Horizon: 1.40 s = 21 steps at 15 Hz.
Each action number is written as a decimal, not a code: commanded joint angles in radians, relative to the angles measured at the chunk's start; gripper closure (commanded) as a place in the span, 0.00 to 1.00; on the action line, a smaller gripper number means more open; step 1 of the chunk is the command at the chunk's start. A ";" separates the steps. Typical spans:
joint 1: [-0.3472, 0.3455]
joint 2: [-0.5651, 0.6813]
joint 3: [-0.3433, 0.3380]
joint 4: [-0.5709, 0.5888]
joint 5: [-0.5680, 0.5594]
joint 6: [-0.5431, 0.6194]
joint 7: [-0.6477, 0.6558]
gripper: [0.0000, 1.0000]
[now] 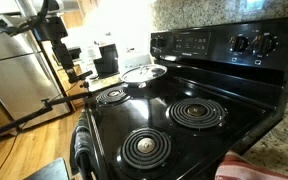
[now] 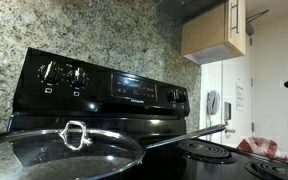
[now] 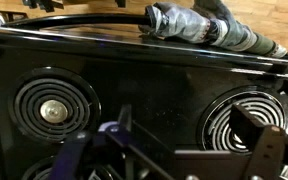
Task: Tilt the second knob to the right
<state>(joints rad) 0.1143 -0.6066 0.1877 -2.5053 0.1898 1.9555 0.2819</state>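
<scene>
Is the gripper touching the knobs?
Apart. In both exterior views the knobs stand free, nothing on them; the wrist view has the gripper over burners.

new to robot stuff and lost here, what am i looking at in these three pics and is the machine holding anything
These are three cameras catching one moment. Two stand outside the robot. An exterior view looks down over a glossy black electric stove with four coil burners. An exterior view sits low on the cooktop, just behind a round glass lid with a metal loop handle.

The third camera rides on the robot arm's wrist and looks down on the burners. The dark two-fingered gripper at its bottom edge is open and holds nothing.

The round black knobs on the back panel are what it is meant to turn. A grey patterned towel hangs on the oven handle, and a red cloth lies near the burners. I can clearly make out the arm at the left of the exterior view that looks down over the stove.
</scene>
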 commanded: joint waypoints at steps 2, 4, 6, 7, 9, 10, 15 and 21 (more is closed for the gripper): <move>0.000 0.000 0.000 0.002 -0.001 -0.003 0.000 0.00; 0.000 0.000 0.000 0.002 -0.001 -0.003 0.000 0.00; 0.000 0.000 0.000 0.002 -0.001 -0.003 0.000 0.00; 0.000 0.000 0.000 0.002 -0.001 -0.003 0.000 0.00; 0.000 0.000 0.000 0.002 -0.001 -0.003 0.000 0.00; 0.000 0.000 0.000 0.002 -0.001 -0.003 0.000 0.00; -0.069 0.106 -0.004 0.153 -0.140 -0.029 0.010 0.00; -0.127 0.284 -0.011 0.376 -0.307 0.047 0.014 0.00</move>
<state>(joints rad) 0.0087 -0.4385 0.1790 -2.2569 -0.0461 1.9733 0.2814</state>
